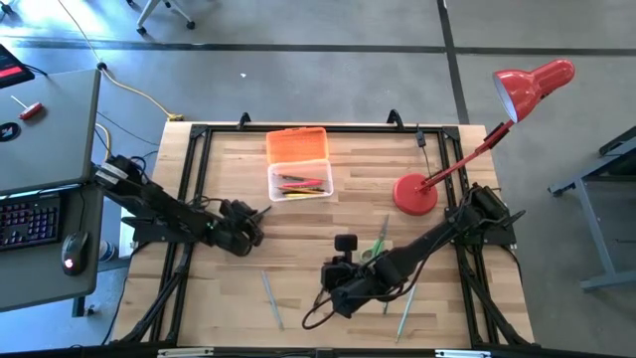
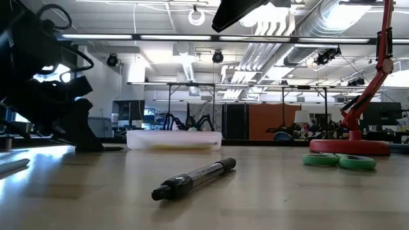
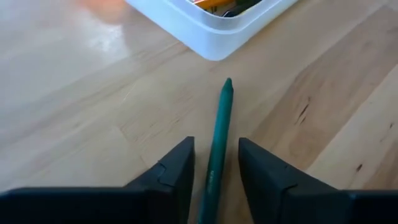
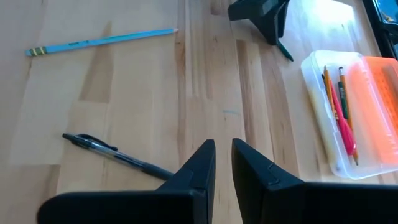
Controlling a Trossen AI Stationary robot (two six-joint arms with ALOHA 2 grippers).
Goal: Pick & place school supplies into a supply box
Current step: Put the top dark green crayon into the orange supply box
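Teal pencil lies on the table between my left end effector's parted fingers, just short of the box, and a crooked close could roll it away; my right end effector hovers narrow

gripper: at 6 o'clock, fingers nearly together, nothing between them
pen: black, on the wood at 8 o'clock, slanting
pencil: light blue, at 10 o'clock, well apart from the pen
box: clear, at 3 o'clock, lid orange; pencils and a pink marker inside
other gripper: at 12 o'clock, near the box
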